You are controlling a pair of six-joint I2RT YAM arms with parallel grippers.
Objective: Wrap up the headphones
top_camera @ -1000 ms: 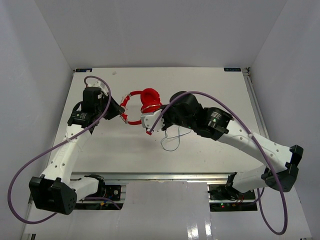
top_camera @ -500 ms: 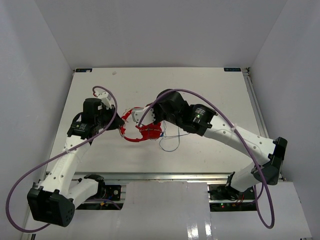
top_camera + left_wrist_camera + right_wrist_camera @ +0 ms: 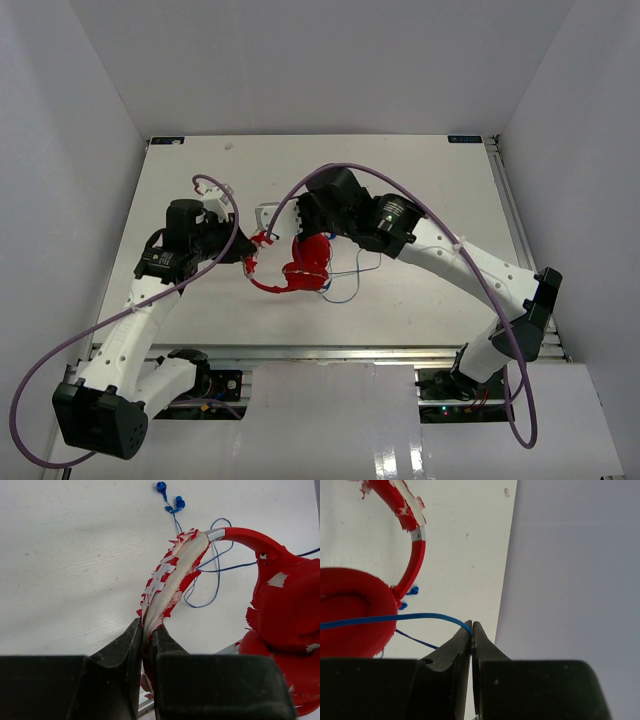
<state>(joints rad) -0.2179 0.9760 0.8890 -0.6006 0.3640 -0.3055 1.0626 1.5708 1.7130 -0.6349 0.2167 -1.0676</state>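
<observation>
White table [image 3: 430, 180], headphones [image 3: 306, 262] in the middle. Left pincer [image 3: 148, 630] is clamped on the headband [image 3: 175, 575], right pincer [image 3: 471, 628] pinches the blue cord [image 3: 420, 616]. Cord's mostly loose, so wrapping looks barely started.

This is a robotics lab test cell: a plain white worktop [image 3: 420, 190] is boxed in by bare white panels [image 3: 300, 60] rising from its far, left and right edges. Along the worktop's near edge runs a metal rail [image 3: 340, 353], where two white-and-black robot arms are bolted side by side, the left arm [image 3: 140, 300] and the right arm [image 3: 470, 265]. Each trails a thick purple cable [image 3: 40, 370], and exposed wiring [image 3: 455, 395] sits at the bases just below the worktop's near edge.
</observation>
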